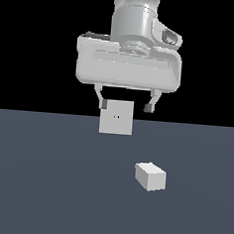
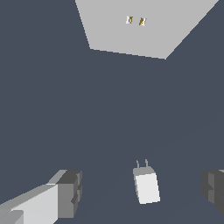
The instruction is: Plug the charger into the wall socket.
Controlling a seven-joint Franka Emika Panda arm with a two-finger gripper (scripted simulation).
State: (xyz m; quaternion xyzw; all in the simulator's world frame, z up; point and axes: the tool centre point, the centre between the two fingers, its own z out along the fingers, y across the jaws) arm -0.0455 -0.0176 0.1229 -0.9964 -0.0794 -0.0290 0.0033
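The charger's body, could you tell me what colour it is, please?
Plain light grey-white charger; best in the wrist view.

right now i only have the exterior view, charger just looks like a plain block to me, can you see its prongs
Observer: Yes. In the wrist view the charger shows two thin prongs on one end, and that end faces the wall socket.
Operator: are the fingers around it yet
Observer: No. The gripper is open, one of its fingers on each side of the charger with clear floor between.
Operator: socket holes look like one smudge here
Observer: The wrist view shows them as two separate small slots side by side on the plate.
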